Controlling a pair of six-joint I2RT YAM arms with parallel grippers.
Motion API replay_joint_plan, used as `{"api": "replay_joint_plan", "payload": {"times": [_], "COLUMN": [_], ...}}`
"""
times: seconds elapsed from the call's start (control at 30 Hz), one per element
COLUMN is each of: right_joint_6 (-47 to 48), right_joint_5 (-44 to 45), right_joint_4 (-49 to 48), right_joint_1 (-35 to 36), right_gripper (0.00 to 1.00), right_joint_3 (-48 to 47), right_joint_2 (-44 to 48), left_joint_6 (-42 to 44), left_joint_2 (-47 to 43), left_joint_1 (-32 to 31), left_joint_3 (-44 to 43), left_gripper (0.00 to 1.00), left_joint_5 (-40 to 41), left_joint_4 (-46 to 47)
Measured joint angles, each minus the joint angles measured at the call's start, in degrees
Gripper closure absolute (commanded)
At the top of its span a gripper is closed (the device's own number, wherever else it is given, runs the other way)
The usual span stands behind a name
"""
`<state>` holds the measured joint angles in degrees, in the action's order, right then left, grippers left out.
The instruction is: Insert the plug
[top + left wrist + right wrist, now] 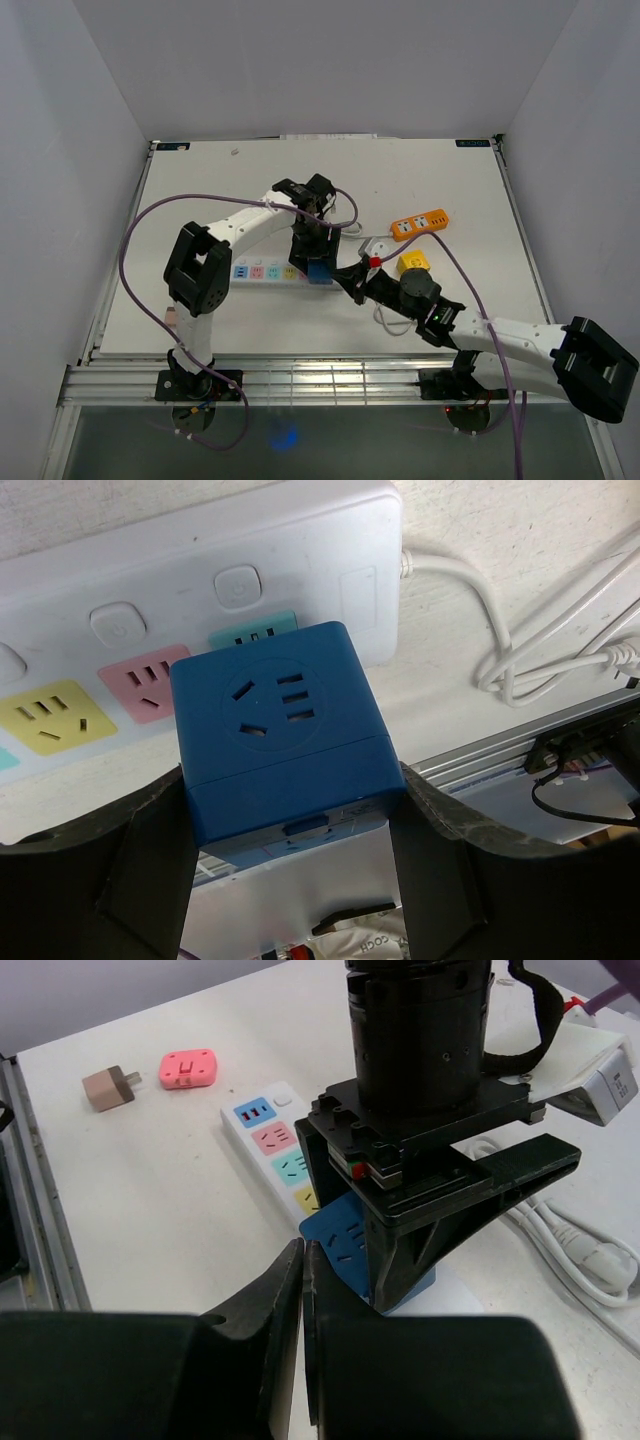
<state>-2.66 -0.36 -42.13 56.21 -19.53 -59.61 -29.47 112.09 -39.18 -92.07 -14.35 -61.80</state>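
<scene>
Left gripper [290, 855] clamps the blue cube plug [270, 720], socket face up, over the white strip [180, 560]; right gripper [303, 1280] pinched together.

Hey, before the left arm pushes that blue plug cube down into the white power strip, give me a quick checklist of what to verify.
1. Grip of left gripper on blue cube: ok, clamped.
2. Cube square between the fingers: ok.
3. Cube's prongs lined up with a socket on the power strip: cannot tell, underside hidden.
4. Nothing in right gripper: ok, shut and holding nothing.
5. Cube clear of white cable: ok, it lies aside.
</scene>
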Motion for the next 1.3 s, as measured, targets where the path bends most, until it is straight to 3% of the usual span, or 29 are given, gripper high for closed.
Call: {"api": "replay_joint_plan", "payload": {"times": [1.3], "right_joint_6": [4.63], "right_joint_5": [15.19], "right_joint_4": [8.74], "right_joint_1": [3.69], "right_gripper": [0.92], "right_joint_3": [-12.87], "right_joint_2": [-19.06], "left_joint_6": [-0.11], "left_joint_2": [5.14], "left_joint_1": [0.07], "left_joint_3": [-6.58], "left_gripper": [1.0], "left_joint_5": [-1.38], "left_joint_4": [-4.33]}}
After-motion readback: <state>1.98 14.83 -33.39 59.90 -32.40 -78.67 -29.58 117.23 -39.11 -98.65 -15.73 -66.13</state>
